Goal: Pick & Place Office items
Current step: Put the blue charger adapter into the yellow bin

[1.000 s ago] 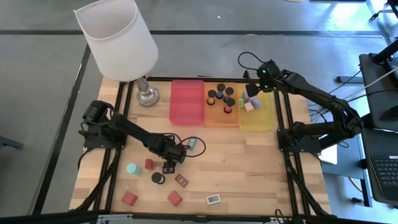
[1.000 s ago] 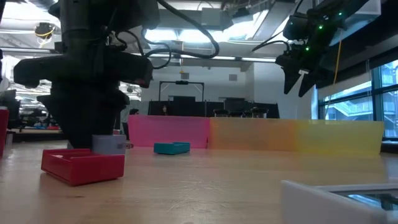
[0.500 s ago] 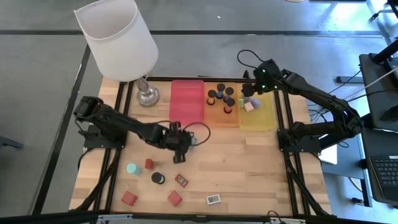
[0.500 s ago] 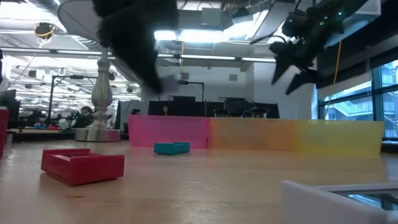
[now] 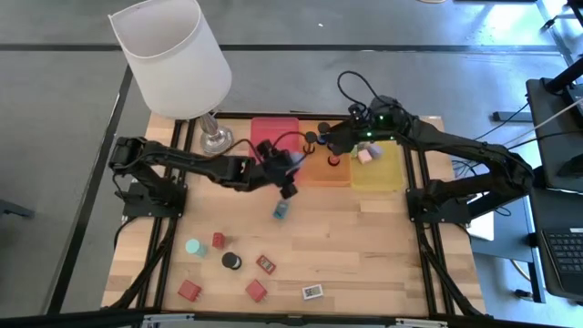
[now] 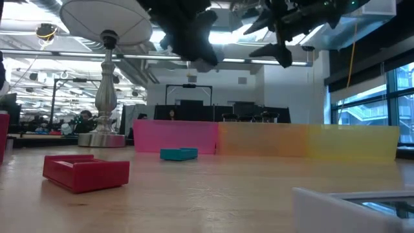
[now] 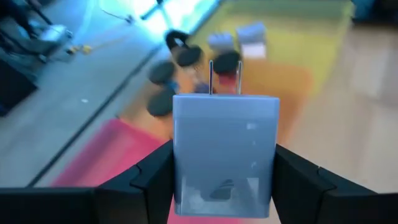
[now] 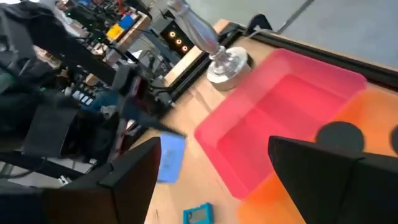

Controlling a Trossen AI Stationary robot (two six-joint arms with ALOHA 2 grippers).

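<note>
High view: the left gripper hangs over the near edge of the red tray, and its fingers pinch a pale blue plug block with two metal prongs. Just beside it on the wood lies a teal flat block. The right gripper reaches across the orange tray, its fingers spread with nothing between them, right above the black cylinders standing there; the two arms come close together here, so each crowds the other's path. Pale cubes sit in the yellow tray. The white-shaded lamp stands at the table's far left corner, its base next to the red tray. Nearer the front edge lie red blocks, a teal-topped cylinder, a black cylinder and what looks like a white flat block.
</note>
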